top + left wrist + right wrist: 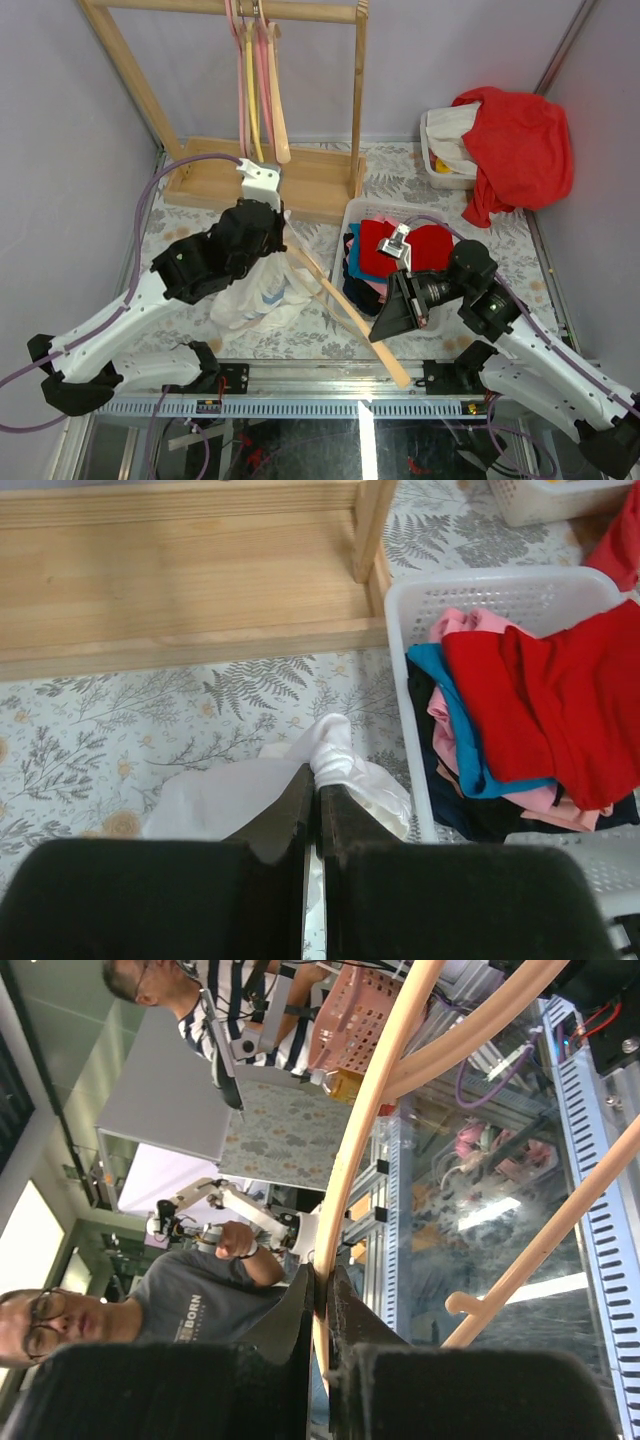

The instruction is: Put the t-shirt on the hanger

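The white t-shirt [258,292] hangs bunched over the fern-print table, under my left arm. My left gripper [278,248] is shut on a fold of the t-shirt [335,760] close to the white basket's left wall. The pale peach hanger [335,300] runs slantwise from the t-shirt toward the table's front edge. My right gripper [378,332] is shut on one thin arm of the hanger [375,1110], and the right wrist view looks out over the front edge. The hanger's hook does not show clearly.
A wooden rack [300,185] stands at the back with pink and yellow hangers [258,80] on its rail. A white basket [400,630] of red, blue and navy clothes sits right of the t-shirt. A bin with a big red garment [520,150] is at the back right.
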Robot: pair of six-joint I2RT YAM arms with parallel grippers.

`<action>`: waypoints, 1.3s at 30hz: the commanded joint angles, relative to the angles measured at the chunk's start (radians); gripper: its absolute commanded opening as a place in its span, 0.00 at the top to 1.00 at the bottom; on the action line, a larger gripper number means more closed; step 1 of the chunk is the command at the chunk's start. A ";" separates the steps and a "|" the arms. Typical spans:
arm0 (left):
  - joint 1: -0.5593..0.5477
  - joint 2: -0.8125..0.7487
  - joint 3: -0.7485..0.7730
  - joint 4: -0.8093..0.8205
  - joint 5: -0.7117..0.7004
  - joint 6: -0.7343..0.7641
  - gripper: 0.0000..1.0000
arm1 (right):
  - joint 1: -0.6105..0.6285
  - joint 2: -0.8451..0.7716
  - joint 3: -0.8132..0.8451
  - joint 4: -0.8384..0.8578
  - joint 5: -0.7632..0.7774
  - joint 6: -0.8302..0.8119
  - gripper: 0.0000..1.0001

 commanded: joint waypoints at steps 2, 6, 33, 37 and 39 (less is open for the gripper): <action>-0.073 -0.019 0.040 0.084 -0.015 0.045 1.00 | 0.013 0.058 0.028 0.260 -0.108 0.222 1.00; -0.103 -0.038 0.068 0.062 -0.052 0.034 1.00 | 0.013 0.087 0.083 0.232 -0.058 0.143 1.00; -0.201 0.074 0.475 -0.114 -0.211 0.051 1.00 | 0.013 0.402 0.050 1.341 0.121 0.564 1.00; -0.200 0.066 0.506 -0.138 -0.226 0.063 1.00 | 0.012 0.413 0.038 1.527 0.105 0.697 1.00; -0.202 0.075 0.530 -0.160 -0.220 0.064 1.00 | 0.013 0.405 0.055 1.532 0.097 0.696 1.00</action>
